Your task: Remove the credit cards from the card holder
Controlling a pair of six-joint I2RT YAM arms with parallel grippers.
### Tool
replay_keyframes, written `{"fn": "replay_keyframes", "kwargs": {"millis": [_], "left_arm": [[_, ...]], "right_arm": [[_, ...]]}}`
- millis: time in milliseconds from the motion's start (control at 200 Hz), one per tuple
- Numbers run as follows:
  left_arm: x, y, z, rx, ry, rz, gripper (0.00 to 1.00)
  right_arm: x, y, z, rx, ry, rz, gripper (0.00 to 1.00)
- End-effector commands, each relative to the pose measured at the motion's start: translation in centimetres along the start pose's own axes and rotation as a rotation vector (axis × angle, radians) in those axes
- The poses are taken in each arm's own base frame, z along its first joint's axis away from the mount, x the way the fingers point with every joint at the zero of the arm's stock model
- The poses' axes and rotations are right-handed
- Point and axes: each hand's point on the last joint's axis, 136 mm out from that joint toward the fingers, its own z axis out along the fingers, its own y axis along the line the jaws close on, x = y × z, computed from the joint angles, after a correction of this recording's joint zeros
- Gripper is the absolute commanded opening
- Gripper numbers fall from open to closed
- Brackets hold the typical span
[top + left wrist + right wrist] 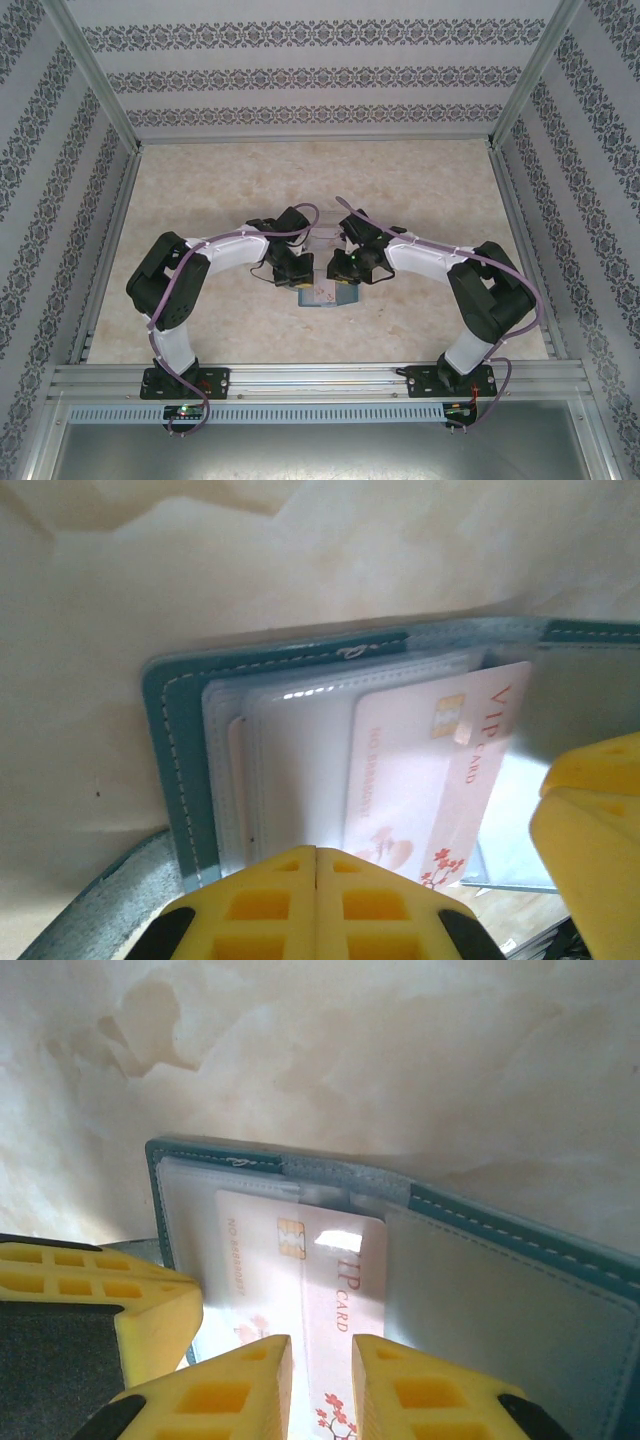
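Near edge: a silver aluminium rail (320, 378) carries both my arm bases. Beyond it lies the beige marbled counter (200, 200), matt, with faint stains in the wrist views. Grey-and-white patterned wallpaper walls (300, 75) close the far side and both flanks, with aluminium posts (95, 80) at the corners.

Hidden or unclear: from above, my arms meet over the centre and cover most of the teal-blue fold-open card holder (330, 298); its near edge peeks out below the tools. My left tool (316, 875) has its yellow pads pressed together, no gap, at the near edge of the holder's clear plastic sleeves (290, 770). Whether a sleeve leaf is pinched between them, I cannot tell. The lower right of that view is a blur of pale sheet and dark shapes, unreadable.

Around: the holder lies open on the counter, grey-blue inside. A pale pinkish credit card (300, 1290), with a gold chip, red "VIP CARD" lettering and a blossom print, sticks partway out of a sleeve toward me. My right tool (320, 1360) sits over the card's near end, pads a narrow gap apart, card face showing between them. The left tool's yellow finger (100, 1290) crowds the holder's left edge, just beside the card.
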Motion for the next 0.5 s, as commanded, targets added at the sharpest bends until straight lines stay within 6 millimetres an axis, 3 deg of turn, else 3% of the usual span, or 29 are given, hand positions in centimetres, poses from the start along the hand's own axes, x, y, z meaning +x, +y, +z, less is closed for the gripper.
{"fn": "replay_keyframes", "kwargs": {"millis": [0,160,495], "left_arm": [[0.3,-1.8,-1.1,0.022,0.004,0.024,0.04],[0.7,-2.1,-0.1,-0.001,0.040,0.045,0.04],[1.4,0.7,2.1,-0.101,0.094,0.027,0.04]], "right_arm": [[0.4,-1.0,-0.2,0.017,0.008,0.023,0.24],[0.4,-1.2,0.3,0.016,0.025,0.031,0.24],[0.5,-1.3,1.0,0.010,0.042,0.026,0.25]]}}
